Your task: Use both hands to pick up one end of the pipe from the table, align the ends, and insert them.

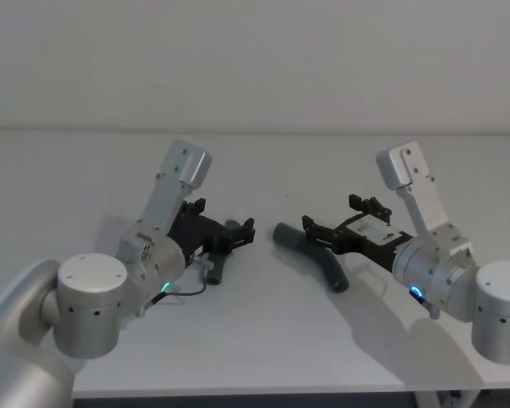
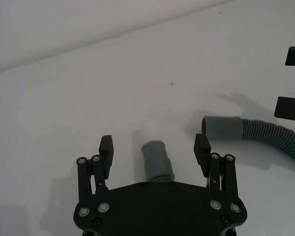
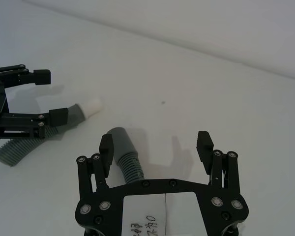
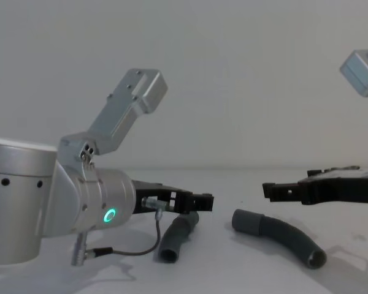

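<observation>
Two dark grey ribbed hose pieces are seen lying apart on the white worktop [image 1: 263, 340]: the short hose piece [image 1: 218, 263] to the left and the long hose piece [image 1: 331, 270] to the right, their smooth cuffs turned toward each other across a bare gap. The left gripper [image 2: 154, 147] is held over the short piece with its fingers spread wide. The cuff [image 2: 156, 160] is framed between them with clearance on both sides, and the rest of that piece is hidden beneath the gripper body. Whether the fingers are level with the cuff or just above it cannot be told, though in the chest view the left gripper [image 4: 196, 201] appears slightly higher than the short piece [image 4: 178, 236]. The right gripper [image 3: 156, 144] is likewise spread apart over the long piece, whose cuff [image 3: 119, 140] is seen just beside one finger rather than centred; its ribbed body is lost under the gripper. In the chest view the right arm is cut off at the frame's edge, and the long piece [image 4: 276, 236] is seen lying free on the worktop.
</observation>
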